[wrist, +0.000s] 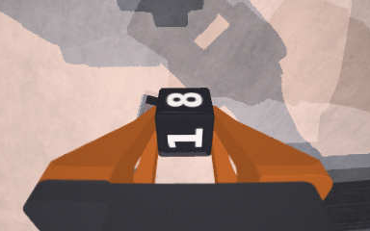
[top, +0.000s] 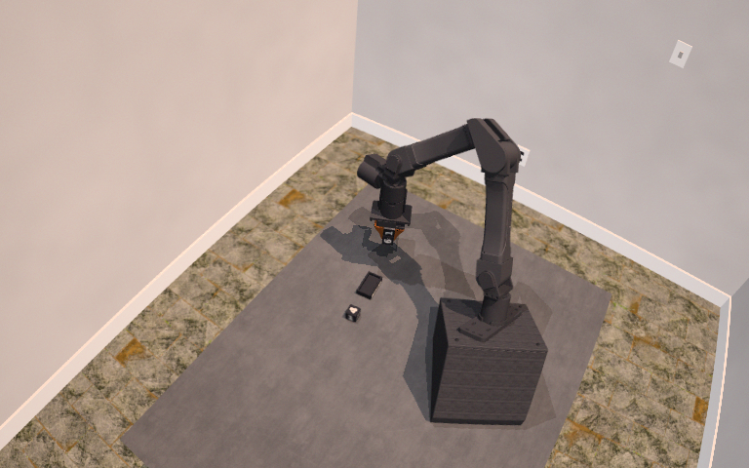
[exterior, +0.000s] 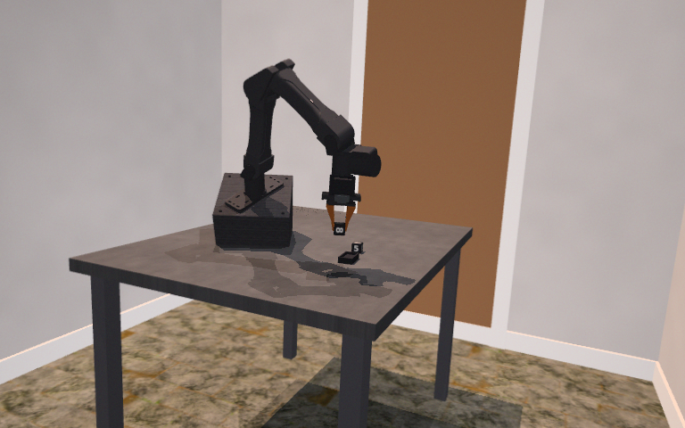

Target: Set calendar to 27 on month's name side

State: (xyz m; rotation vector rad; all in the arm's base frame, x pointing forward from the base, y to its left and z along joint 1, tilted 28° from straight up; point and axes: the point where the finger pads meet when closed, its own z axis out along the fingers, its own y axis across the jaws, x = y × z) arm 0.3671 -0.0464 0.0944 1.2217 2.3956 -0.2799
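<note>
My gripper is shut on a black number cube and holds it in the air above the table, pointing down. In the wrist view the cube shows an 8 on its far face and a 1 on the face towards the camera. The small black tray lies flat and empty on the table, a little short of the gripper. The second cube stands on the table beside the tray and shows a 5 in the exterior view.
The arm's black base block stands on the dark table. The table's far edge lies not far beyond the gripper in the top view.
</note>
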